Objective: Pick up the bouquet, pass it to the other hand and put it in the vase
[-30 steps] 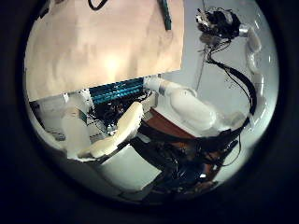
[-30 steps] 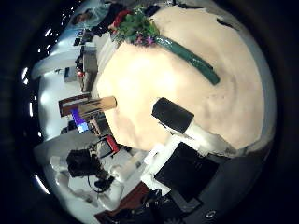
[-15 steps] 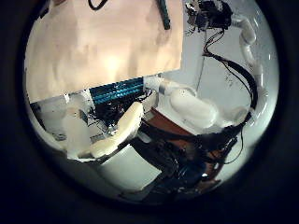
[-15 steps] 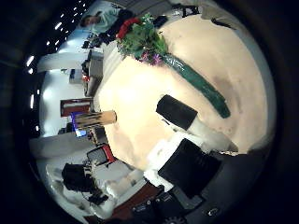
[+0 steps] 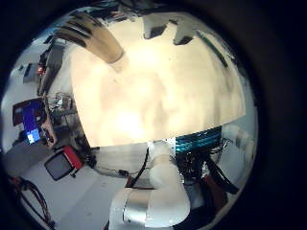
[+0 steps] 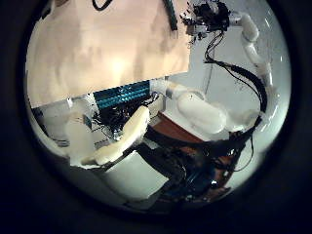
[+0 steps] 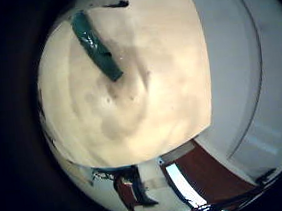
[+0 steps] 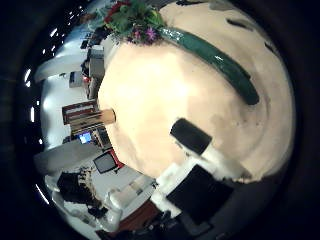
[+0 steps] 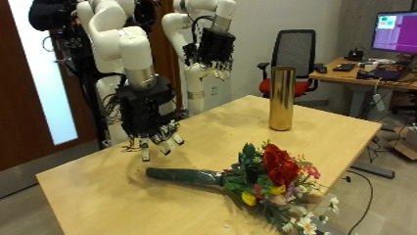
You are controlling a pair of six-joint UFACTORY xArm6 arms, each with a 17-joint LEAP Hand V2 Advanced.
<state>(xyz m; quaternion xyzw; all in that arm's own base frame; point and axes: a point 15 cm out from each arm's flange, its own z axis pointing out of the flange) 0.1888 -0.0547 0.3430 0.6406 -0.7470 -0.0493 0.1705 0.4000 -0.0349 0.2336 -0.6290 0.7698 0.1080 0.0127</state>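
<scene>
The bouquet lies on the light wooden table (image 9: 117, 181), its dark green wrapped stem (image 9: 189, 176) pointing toward my right hand and its red, yellow and purple flowers (image 9: 276, 176) near the table's front edge. My right hand (image 9: 150, 113) hangs open just above the table, a little behind the stem's end. Its palm views show the stem (image 8: 215, 60) (image 7: 97, 47) and flowers (image 8: 135, 20) close by. The tall gold vase (image 9: 280, 98) (image 5: 96, 38) stands upright at the table's far side. My left hand (image 9: 208, 47) is raised high behind the table, fingers relaxed and empty.
An office chair (image 9: 298, 49) and a desk with a monitor (image 9: 392, 29) stand behind the vase. A dark door (image 9: 26, 88) is beside the arms. The flowers reach close to the table's front edge.
The bouquet's stem fills more of the right thumb side view: my right hand has come closer to it. In the left thumb side view the right hand has shifted toward the table.
</scene>
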